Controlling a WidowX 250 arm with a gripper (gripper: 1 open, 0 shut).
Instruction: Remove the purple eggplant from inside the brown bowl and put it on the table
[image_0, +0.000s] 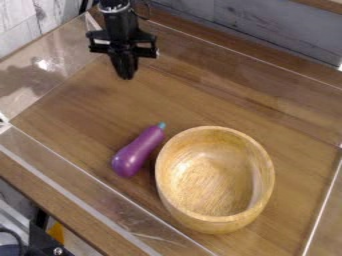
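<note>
The purple eggplant (136, 152) lies on its side on the table (147, 105), outside the brown bowl (215, 180).

Going left to right, a dark piece of equipment with a small yellow part (56, 233) shows at the lower left corner, beyond the table's edge. The clear acrylic wall (100, 205) runs along the table's left and near side, slanting down toward the bottom of the view, and glare shows on the clear surface at the upper left.

Next comes the end effector (124, 72), black, hanging at the top of the view, left of centre, with its fingertips pointing down over the far part of the table. It is clenched: the fingertips are together, with nothing gripped between them. It touches neither the eggplant nor the bowl. Whether the tips meet the tabletop, I cannot tell.

The eggplant is well apart from the end effector, toward the near side of the table and slightly to the right of it in the view. It is glossy and plump, lying at a slant, with its blue-green stem end up and to the right and its rounded purple end down and to the left. It sits just beside the bowl, on the bowl's left; whether the two touch is hard to tell.

Rightmost of these is the bowl, upright, round and light brown, its thick rim facing up and its inside empty.
</note>
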